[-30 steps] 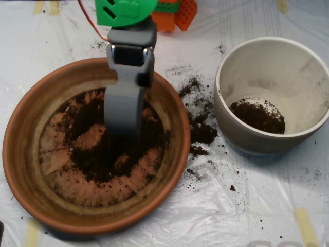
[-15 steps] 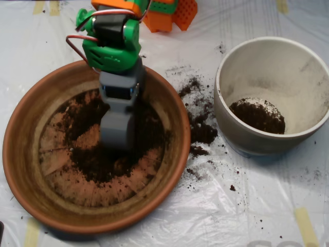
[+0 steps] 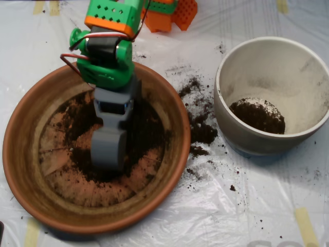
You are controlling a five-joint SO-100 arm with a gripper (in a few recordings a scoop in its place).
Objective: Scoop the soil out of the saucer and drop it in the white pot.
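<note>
The terracotta saucer (image 3: 31, 170) fills the left half of the overhead view, with dark soil (image 3: 146, 136) spread thinly over its middle. My grey scoop (image 3: 108, 154) hangs from the green and orange arm and points down into the soil near the saucer's centre; its shells are wide open, tip in the dirt. At the right stands the white pot (image 3: 247, 136), upright, holding a small heap of soil (image 3: 257, 116) flecked with white at its bottom.
Spilled soil (image 3: 198, 128) lies on the white plastic sheet between saucer and pot. Orange blocks (image 3: 172, 13) sit at the top edge behind the arm. Yellow tape strips (image 3: 306, 226) mark the sheet's corners.
The arm has come forward over the saucer, and the scoop has slid down and left from the saucer's upper middle to its centre, pushing into the soil.
</note>
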